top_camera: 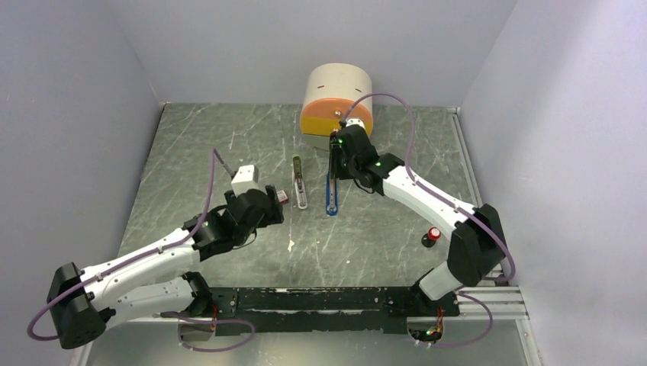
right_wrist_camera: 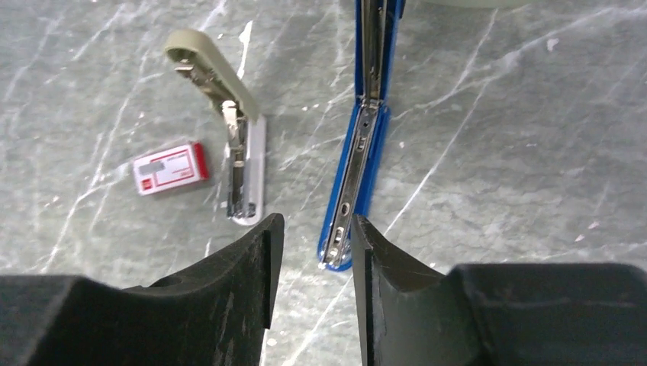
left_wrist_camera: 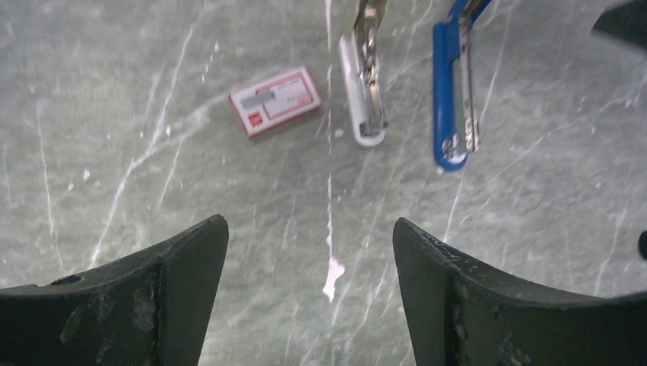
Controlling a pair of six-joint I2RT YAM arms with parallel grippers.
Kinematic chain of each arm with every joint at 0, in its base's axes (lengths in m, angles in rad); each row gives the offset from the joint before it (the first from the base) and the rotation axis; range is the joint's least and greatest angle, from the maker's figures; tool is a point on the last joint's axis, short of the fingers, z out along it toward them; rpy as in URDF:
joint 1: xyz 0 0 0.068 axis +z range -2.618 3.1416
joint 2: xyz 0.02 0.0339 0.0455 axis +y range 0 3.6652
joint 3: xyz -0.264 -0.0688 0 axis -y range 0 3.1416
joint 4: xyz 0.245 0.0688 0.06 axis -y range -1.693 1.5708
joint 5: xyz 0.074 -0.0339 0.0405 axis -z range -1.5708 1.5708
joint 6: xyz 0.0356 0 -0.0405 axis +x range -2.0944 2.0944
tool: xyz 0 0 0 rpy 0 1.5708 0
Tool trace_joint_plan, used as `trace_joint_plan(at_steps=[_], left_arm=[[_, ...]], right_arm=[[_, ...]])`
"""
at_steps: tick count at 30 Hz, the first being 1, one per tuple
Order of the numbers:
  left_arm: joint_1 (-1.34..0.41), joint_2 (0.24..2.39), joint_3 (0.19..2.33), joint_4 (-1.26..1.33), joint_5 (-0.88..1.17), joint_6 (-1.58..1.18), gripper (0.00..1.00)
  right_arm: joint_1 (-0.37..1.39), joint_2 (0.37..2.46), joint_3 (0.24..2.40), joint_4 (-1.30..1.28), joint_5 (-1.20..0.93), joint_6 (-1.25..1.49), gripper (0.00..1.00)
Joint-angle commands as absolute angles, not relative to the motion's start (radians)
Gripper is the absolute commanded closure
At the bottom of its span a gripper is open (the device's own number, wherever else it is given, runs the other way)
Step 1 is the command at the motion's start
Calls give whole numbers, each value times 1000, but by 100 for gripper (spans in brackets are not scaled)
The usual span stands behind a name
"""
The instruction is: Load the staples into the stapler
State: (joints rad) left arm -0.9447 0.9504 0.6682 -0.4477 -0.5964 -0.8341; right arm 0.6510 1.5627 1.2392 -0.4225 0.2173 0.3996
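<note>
Barely started: both staplers lie open, and no staples are loaded as far as I can see.
Worktop (top_camera: 191, 152) is walled on the left, far and right edges, with room toward the front edge and left half. Beige-orange drum (top_camera: 337, 99) sits mid far edge. Left gripper (left_wrist_camera: 310, 229) hovers spread wide and empty. Right gripper (right_wrist_camera: 317, 223) is part open and grips nothing; the blue stapler (right_wrist_camera: 358, 160) tip shows in its gap. White stapler (right_wrist_camera: 246, 164) lies just left of the blue one, mid-worktop, with the red-and-white box (left_wrist_camera: 275, 99) just beside it. No loose staples in view, probably boxed; can't tell if either rail holds any. Left to do: fetch, seat, close.
</note>
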Motion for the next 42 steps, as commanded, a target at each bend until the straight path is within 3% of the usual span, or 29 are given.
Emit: trace_joint_plan(at_steps=[1,12,14,21,24,34,42], left_arm=[[-874,1000,771,-473,-562,-735,16],[-567,1282,822,-339,-187,-657,14],[-540,1355,839,-307,-181,-655,19],[-469,1527,900,-202,-188,-632,51],[-462,1574,912,-154,-184,-611,59],[-459,1780,1029,-158,-161,-542,67],[-466,1744,950,-138,-12,-526,72]], right_arm=[[652,1468,1162,-349,133,450,60],[652,1309,934,-269,64,575,67],[652,1306,899,-251,31,589,69],[670,1299,820,-201,-50,613,71],[672,1296,805,-198,-58,608,71],[672,1293,807,-211,-75,588,71],[672,1298,813,-210,-82,586,71]])
